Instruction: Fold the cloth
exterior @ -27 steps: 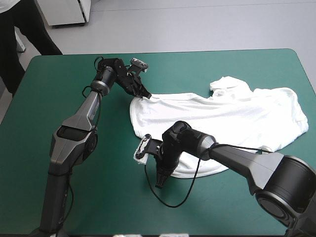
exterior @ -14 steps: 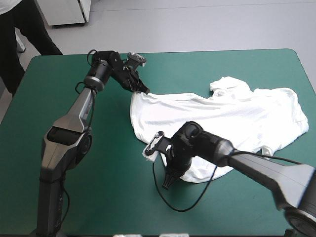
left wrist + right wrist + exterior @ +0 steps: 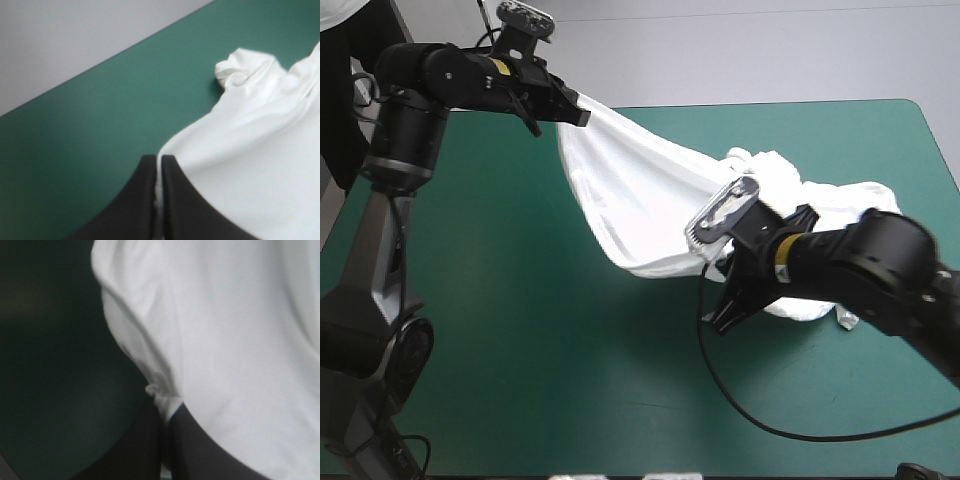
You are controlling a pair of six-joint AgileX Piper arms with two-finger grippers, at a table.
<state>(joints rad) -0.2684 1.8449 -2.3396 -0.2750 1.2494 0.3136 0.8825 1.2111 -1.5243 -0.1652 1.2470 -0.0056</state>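
Both pincers are pinched tight on the white short-sleeved T-shirt [image 3: 640, 190], my left pincer [image 3: 159, 160] high at the far edge, my right pincer [image 3: 167, 412] lower, stretching it above the teal-green tabletop [image 3: 520, 330] so the heaped remainder can, I judge, be spread flat.

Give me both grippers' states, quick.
Left gripper: shut on the T-shirt.
Right gripper: shut on the T-shirt.

On the teal-green table [image 3: 520, 330] lies one bunched end of the T-shirt [image 3: 840, 200], toward the right.
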